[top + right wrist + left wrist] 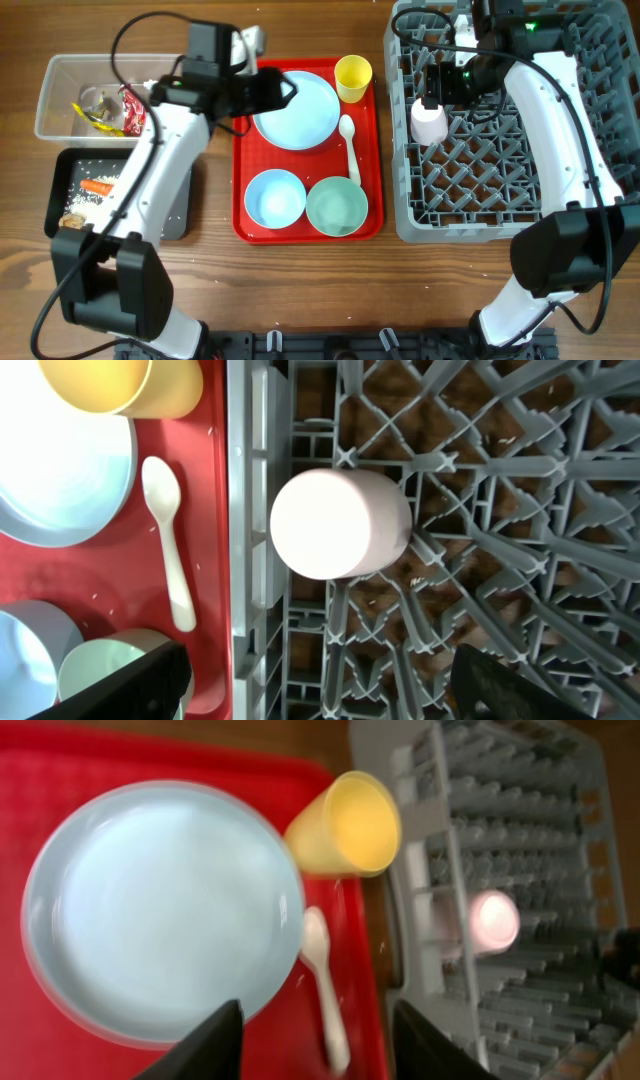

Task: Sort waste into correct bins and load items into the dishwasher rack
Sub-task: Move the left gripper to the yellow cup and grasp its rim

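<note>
The small white-pink cup [340, 523] stands free at centre frame in the large grey pegged plastic rack [520, 480], so the right pincer [320, 652], spread and empty, should lift straight up, while the left pincer [318, 1008], also spread, should pinch the pale blue round plate [160, 910] by its lower rim.

Robotics lab: wooden table [310, 280], mounted arms [150, 190]

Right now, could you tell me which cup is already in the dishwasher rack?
The small white-pink cup, in the grey rack; the yellow cup sits on the red tray.
</note>
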